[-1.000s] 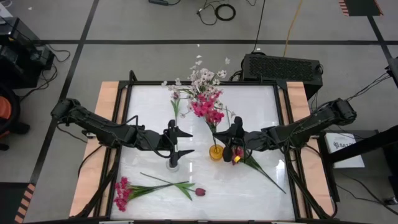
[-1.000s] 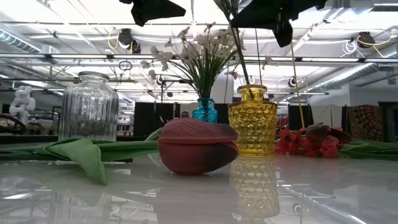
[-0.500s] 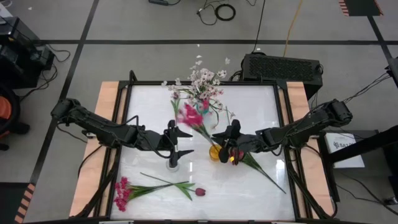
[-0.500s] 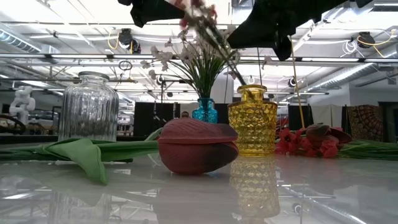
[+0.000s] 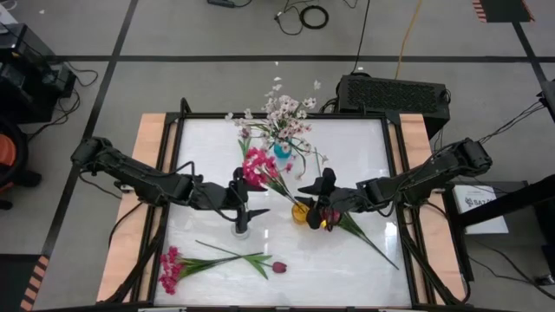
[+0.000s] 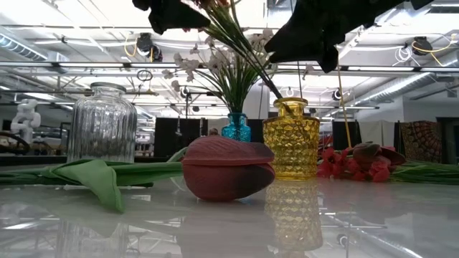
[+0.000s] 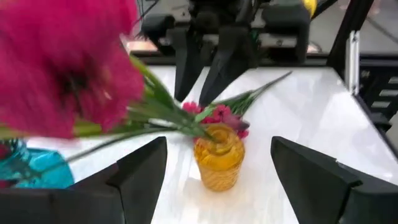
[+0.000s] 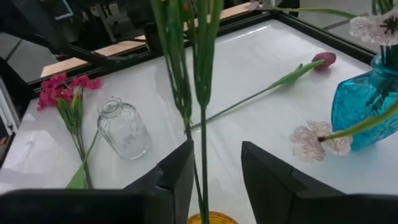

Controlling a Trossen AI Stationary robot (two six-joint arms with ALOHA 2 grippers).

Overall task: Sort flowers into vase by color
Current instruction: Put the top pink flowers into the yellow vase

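- The right pincer (image 5: 317, 201) hangs over the middle of the counter (image 5: 364, 147), right above the yellow vase (image 5: 301, 211). Its fingers (image 8: 273, 183) are slightly spread on either side of the green stems (image 8: 186, 74) and do not press on them.
- The magenta cluster (image 5: 257, 165) stands with its stems in the yellow vase and leans over towards the left arm, its blooms out past the vase's mouth.
- The left pincer (image 5: 247, 206) hovers just beside the yellow vase, over the clear glass vase (image 5: 240, 229). Its fingers (image 7: 140, 171) are spread wide and hold nothing.
- The blue vase (image 5: 281, 149) stands near the far edge of the counter and holds the white-pink blossoms (image 5: 286, 111).
- A second magenta cluster (image 5: 171, 268) lies near the near-left corner of the counter, its stem running towards the middle of the near edge.
- A dark maroon tulip (image 5: 278, 267) lies by the near edge, close to that stem.
- More flowers (image 5: 360, 234) lie flat to the right of the yellow vase, their heads just beside it and their stems pointing towards the near-right corner; in the low view they show red and maroon heads (image 6: 355, 161).
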